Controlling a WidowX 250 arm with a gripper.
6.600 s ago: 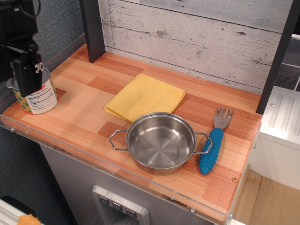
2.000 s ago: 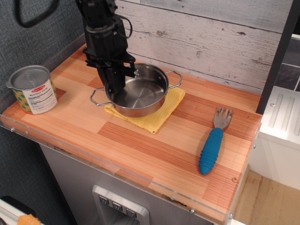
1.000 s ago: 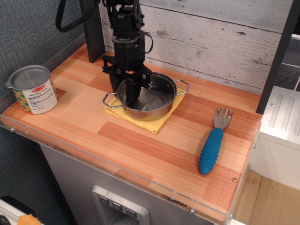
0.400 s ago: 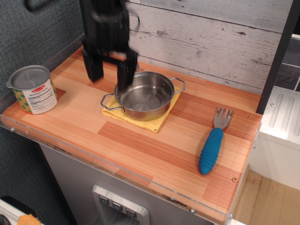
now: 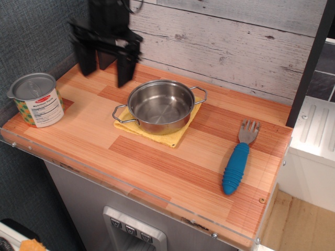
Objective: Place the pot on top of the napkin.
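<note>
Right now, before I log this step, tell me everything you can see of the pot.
The pot is small, shallow, shiny steel, round and lidless, with a thin wire loop handle on each side. It stands upright and empty, its bare inside reflecting light. It rests on the yellow napkin, whose edges show along its front and right side. Nothing else touches it: the gripper hangs apart, up to its left, jaws spread wide.

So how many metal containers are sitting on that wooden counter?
2. The shiny pot sits on the yellow napkin near the middle, and a tin can with a colourful label stands at the counter's left edge. None seems hidden.
</note>
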